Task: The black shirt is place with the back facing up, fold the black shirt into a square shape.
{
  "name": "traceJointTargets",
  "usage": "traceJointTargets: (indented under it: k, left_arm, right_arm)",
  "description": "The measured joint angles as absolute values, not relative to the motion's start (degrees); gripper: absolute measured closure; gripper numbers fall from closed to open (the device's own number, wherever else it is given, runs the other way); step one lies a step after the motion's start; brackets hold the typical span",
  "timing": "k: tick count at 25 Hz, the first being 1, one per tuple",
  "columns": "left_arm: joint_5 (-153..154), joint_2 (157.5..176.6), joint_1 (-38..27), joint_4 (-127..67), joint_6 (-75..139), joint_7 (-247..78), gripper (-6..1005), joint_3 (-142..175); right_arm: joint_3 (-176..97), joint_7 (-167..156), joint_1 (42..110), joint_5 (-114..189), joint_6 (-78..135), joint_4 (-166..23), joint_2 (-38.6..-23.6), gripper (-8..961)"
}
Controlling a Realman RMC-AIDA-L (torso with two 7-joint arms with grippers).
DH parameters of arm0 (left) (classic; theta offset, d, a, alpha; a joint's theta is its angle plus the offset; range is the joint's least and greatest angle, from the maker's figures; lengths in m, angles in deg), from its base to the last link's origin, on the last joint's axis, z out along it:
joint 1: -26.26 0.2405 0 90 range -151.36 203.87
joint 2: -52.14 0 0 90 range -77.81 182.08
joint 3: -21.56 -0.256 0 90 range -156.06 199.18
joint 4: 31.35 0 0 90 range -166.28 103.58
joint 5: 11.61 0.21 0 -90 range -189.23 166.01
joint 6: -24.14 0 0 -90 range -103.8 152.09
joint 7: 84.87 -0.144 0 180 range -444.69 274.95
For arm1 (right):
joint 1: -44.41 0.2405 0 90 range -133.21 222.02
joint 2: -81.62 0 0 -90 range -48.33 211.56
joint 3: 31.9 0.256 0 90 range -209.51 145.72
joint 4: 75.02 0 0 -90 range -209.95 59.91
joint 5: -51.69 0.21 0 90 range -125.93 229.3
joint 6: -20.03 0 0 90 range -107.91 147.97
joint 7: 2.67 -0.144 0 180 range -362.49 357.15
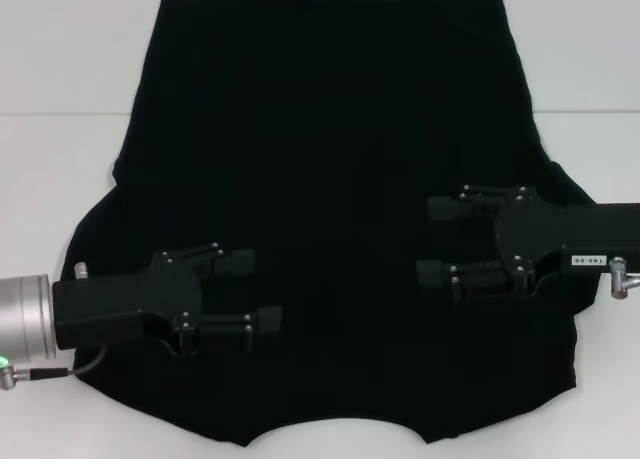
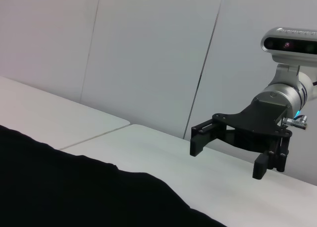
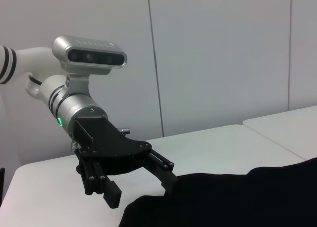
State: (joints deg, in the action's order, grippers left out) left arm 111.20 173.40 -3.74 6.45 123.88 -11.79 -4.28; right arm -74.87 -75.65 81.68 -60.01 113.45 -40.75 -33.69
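Note:
The black shirt [image 1: 330, 179] lies spread flat on the white table [image 1: 60, 159], plain side up, hem at the far edge and neckline toward me. My left gripper [image 1: 262, 291] is over the shirt's near left part, open with nothing between its fingers. My right gripper [image 1: 428, 241] is over the near right part, also open and empty. The two point toward each other. The left wrist view shows the right gripper [image 2: 225, 150] open above the table beyond the shirt [image 2: 74, 192]. The right wrist view shows the left gripper [image 3: 141, 185] open at the edge of the shirt [image 3: 237, 200].
The white tabletop has a seam line [image 2: 94, 135] running across it. A pale panelled wall [image 3: 223, 54] stands behind the table. Bare table shows on both sides of the shirt.

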Motion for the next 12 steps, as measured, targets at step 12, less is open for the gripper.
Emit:
traceJointTargets:
  k: [12]
  left_arm:
    - [111.3, 173.34, -3.8, 6.5, 123.8, -11.7, 125, -4.3]
  right_arm:
    - [-74.9, -75.5, 81.7, -60.0, 113.5, -40.7, -33.77, 71]
